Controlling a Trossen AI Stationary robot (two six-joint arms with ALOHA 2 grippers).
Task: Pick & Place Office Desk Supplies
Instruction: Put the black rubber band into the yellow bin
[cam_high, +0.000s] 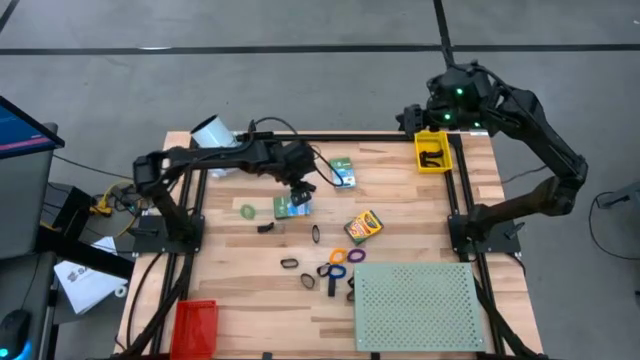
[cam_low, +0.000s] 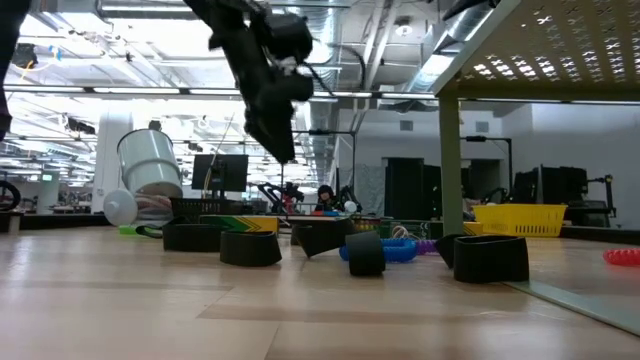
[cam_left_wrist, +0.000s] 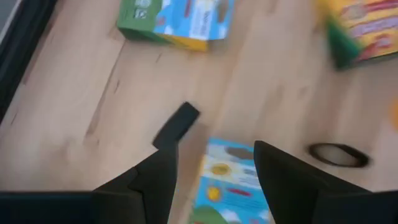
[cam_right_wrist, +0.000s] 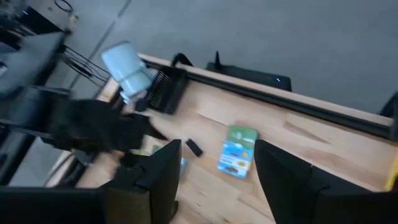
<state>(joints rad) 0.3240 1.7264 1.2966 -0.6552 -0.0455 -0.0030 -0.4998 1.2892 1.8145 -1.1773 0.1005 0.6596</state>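
A green box with a blue label (cam_high: 292, 207) lies flat on the wooden table, and my left gripper (cam_high: 298, 193) hangs open well above it. In the left wrist view the fingers (cam_left_wrist: 158, 180) stand to either side of this box (cam_left_wrist: 227, 186), apart from it. A second green box (cam_high: 342, 172) lies farther back, and the yellow-orange crayon box (cam_high: 363, 226) lies to the right. Black clips (cam_high: 265, 228) and thin coloured rings (cam_high: 338, 256) are scattered toward the near edge. My right gripper (cam_right_wrist: 214, 168) is open and empty, high over the far right corner by the yellow bin (cam_high: 432, 165).
A pale green perforated board (cam_high: 415, 305) covers the near right of the table. A red bin (cam_high: 195, 325) sits at the near left corner. A white cylinder (cam_high: 212, 133) lies at the far left edge. The yellow bin holds black clips.
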